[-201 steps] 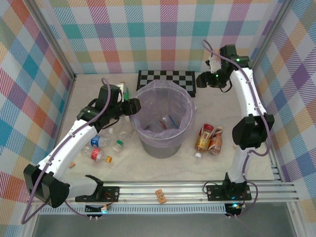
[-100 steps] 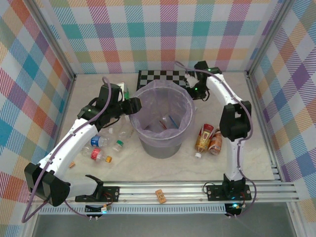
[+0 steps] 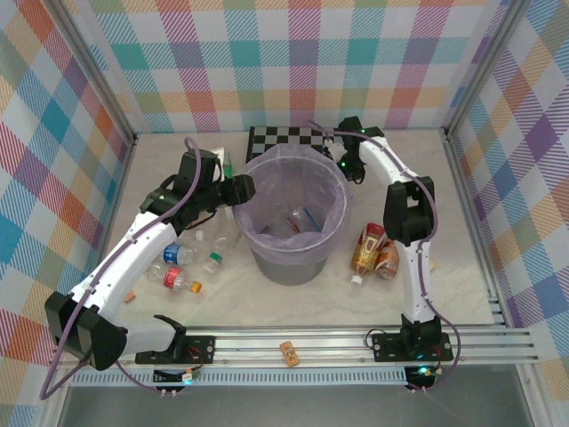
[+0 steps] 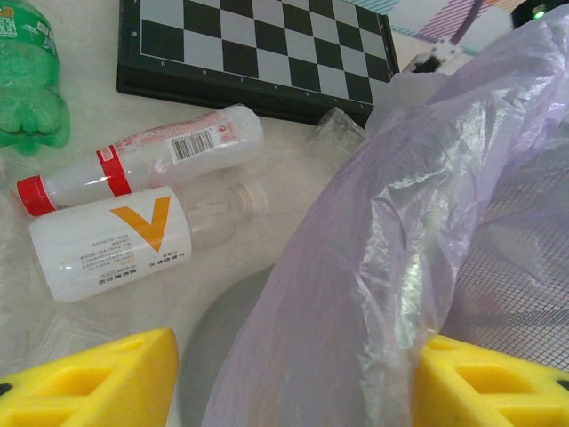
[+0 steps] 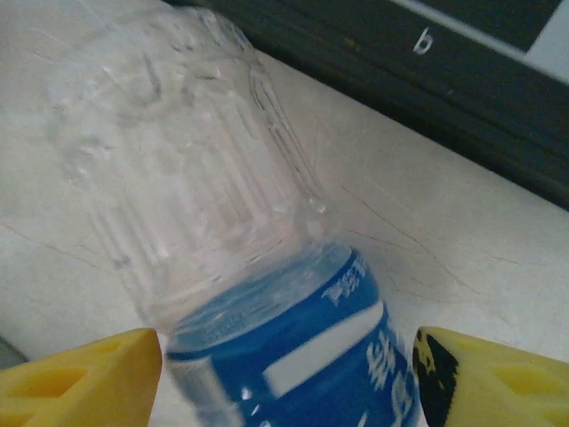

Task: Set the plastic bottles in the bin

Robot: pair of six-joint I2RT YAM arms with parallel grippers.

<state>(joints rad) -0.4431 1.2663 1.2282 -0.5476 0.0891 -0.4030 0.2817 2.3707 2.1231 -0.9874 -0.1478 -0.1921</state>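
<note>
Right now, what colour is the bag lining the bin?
Pale lavender, see-through; the bag shows best in the left wrist view.

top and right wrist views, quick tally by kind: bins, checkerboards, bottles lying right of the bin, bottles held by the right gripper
bin: 1
checkerboard: 1
bottles lying right of the bin: 2
bottles held by the right gripper: 0
total: 4

The bin liner — thin, crinkled, glossy translucent plastic. The clear bottle is ribbed glossy plastic, its blue label slick; the surface matt, faintly veined like stone.
</note>
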